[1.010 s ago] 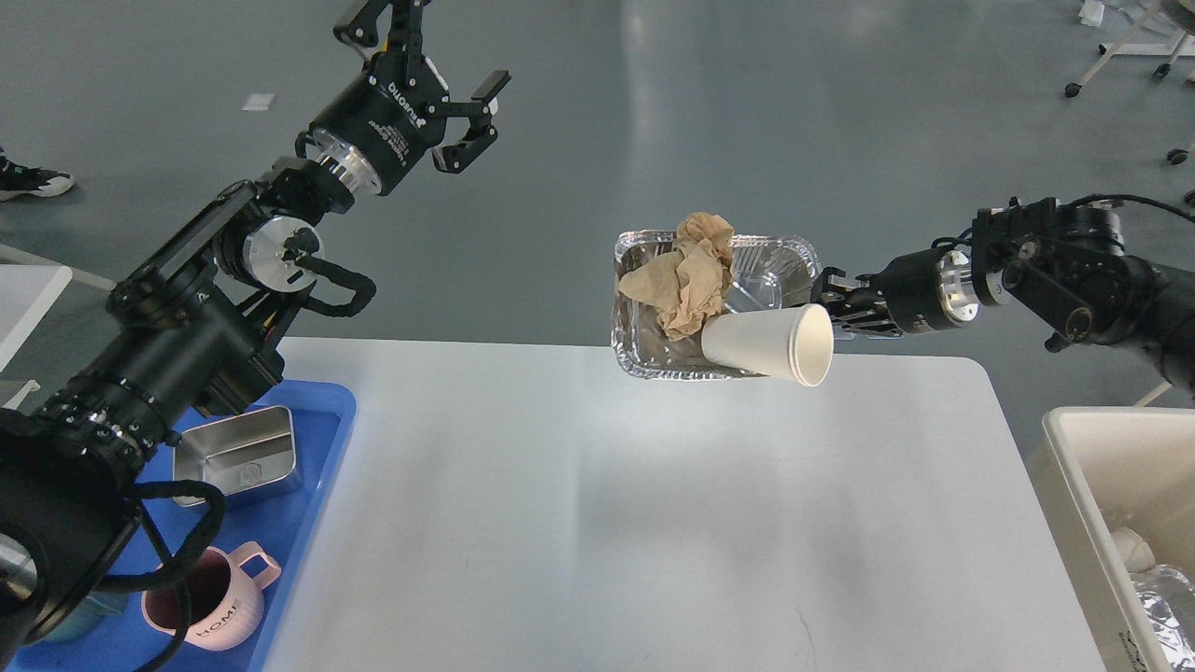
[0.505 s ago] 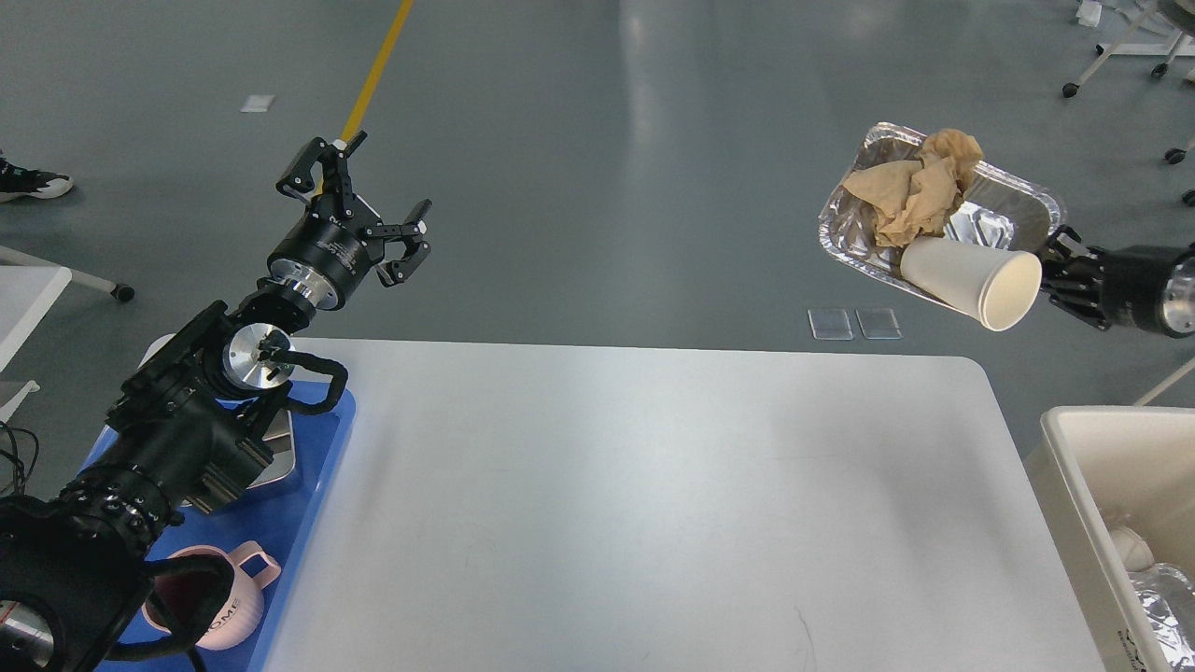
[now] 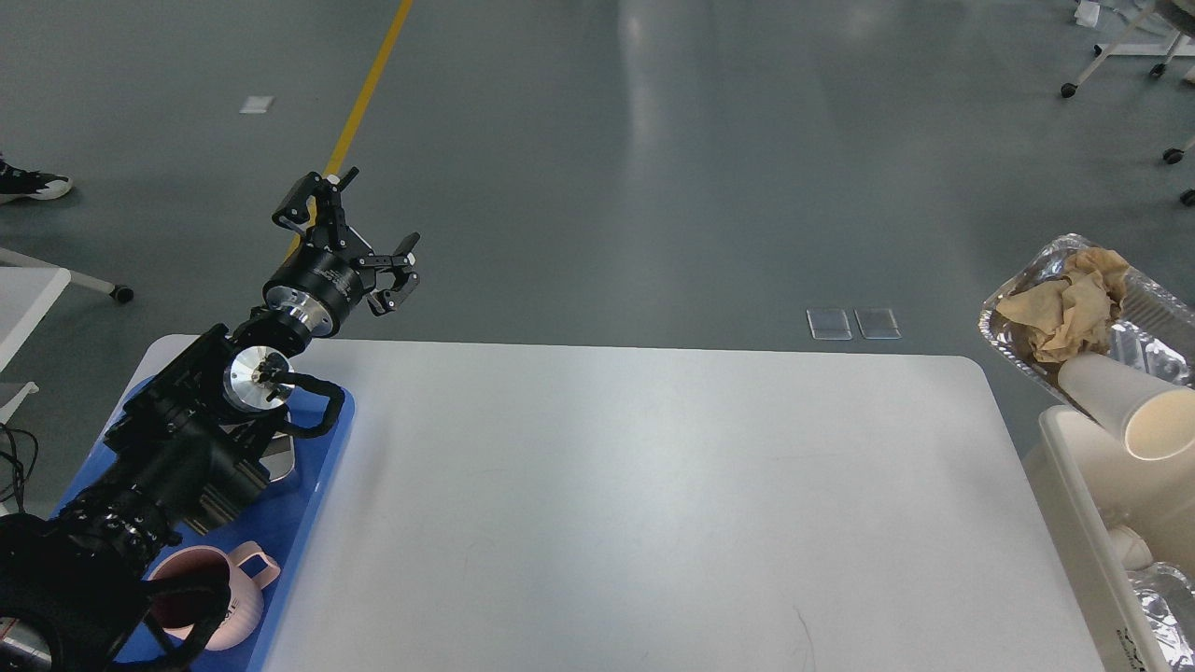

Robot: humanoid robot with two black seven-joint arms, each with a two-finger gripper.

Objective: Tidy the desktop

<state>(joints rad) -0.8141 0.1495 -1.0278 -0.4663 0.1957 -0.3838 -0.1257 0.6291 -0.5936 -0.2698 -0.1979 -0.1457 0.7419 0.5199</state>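
At the far left a blue tray lies along the left edge of the counter, a white top with rounded corners that fills the middle of the view from the tray to the bin. In the tray's near end stands a pink mug with raised lettering on its side, mostly hidden by the arm and not readable. Further back in the tray a metal box shows only as a sliver behind the left arm. That arm rises from the lower left corner over the tray, and the left gripper hangs past the counter's far left corner, above the grey floor, its jaws spread with nothing between them; white print on its body is too small to read. A yellow line runs along the floor behind it. Beyond the far edge two clear square patches lie on the floor. At the right, a foil tray holding crumpled brown paper and a white paper cup on its side hangs tilted over a cream bin standing just beside the counter's right edge. The right gripper is out of view.
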